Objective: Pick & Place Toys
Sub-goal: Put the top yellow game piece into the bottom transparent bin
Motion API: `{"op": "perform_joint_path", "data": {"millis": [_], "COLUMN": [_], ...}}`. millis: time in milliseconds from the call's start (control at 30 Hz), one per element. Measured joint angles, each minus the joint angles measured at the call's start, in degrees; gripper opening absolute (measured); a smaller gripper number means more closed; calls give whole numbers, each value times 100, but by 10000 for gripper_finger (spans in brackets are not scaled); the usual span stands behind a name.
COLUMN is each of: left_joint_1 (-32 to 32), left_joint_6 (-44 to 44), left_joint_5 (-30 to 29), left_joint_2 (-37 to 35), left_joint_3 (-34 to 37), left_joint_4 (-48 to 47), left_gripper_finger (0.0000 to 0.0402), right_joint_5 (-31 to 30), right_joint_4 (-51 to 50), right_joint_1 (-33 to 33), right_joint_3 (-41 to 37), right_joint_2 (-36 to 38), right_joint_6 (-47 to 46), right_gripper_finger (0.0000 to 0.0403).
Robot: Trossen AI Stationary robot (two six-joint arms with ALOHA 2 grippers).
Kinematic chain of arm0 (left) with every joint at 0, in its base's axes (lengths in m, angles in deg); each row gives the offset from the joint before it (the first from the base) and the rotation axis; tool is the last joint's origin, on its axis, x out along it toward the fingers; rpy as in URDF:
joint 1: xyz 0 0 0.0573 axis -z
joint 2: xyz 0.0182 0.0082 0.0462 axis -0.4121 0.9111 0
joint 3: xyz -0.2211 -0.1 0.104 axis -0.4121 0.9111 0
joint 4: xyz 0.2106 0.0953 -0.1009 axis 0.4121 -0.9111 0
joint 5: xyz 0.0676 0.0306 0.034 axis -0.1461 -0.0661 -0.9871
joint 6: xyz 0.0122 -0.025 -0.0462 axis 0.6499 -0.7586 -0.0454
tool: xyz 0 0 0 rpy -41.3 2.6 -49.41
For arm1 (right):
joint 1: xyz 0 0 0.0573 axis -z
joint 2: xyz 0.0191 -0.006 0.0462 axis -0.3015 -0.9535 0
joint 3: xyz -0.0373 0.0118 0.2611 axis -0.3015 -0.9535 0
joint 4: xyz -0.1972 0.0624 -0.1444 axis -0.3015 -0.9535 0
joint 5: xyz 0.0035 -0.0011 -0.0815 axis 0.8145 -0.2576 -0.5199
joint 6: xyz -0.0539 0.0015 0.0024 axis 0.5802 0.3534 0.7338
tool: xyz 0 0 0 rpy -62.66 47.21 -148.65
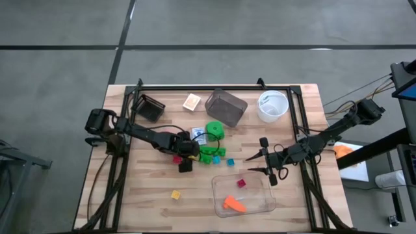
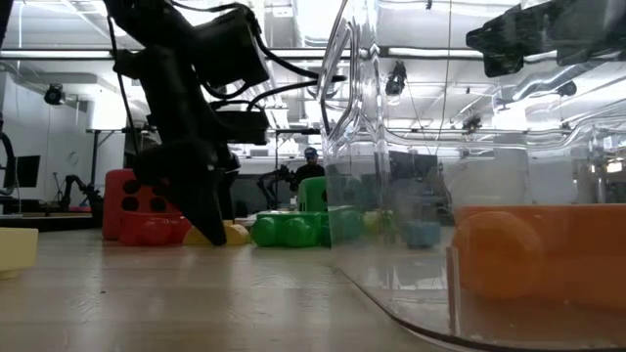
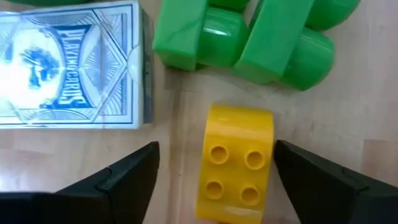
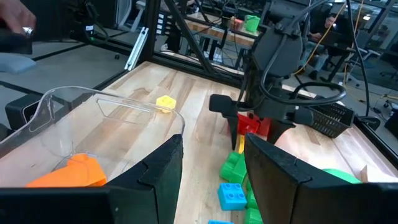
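Note:
My left gripper (image 1: 186, 156) (image 3: 214, 177) is open and points down over the toy pile at mid-table. Its fingers stand on either side of a small yellow brick (image 3: 235, 162) lying on the wood, with a gap on the left side only. A white-blue card pack (image 3: 68, 65) and green bricks (image 3: 249, 37) lie just beyond. A pink-red die (image 2: 132, 200) stands beside the gripper, and a green die (image 1: 214, 132) stands past the bricks. My right gripper (image 1: 258, 162) (image 4: 211, 180) is open and empty, above the clear tray's far edge.
The clear tray (image 1: 263, 207) near the front edge holds an orange brick (image 1: 234, 205) and a pink brick (image 1: 241, 183). Another yellow brick (image 1: 175, 194) lies to its left. Teal bricks (image 1: 230, 162), a tan block (image 1: 192, 102), two dark containers (image 1: 225, 107) and a white bowl (image 1: 273, 105) are farther back.

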Motion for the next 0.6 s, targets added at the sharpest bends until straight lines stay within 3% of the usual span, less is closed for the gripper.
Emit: {"op": "perform_joint_path", "data": {"millis": [300, 600], "left_joint_1": [17, 88], "left_joint_6": [-28, -30], "left_joint_5": [160, 207], "left_joint_2": [0, -156], "left_joint_3": [4, 25], "left_joint_4": [-17, -70], "left_gripper_finger": [136, 134], "right_joint_5": [0, 0], "right_joint_4": [-1, -15], "right_joint_1": [0, 0], "right_joint_3": [0, -4], "right_joint_2": [0, -5], "right_joint_6": [0, -2], "right_gripper_finger": [167, 167]}}
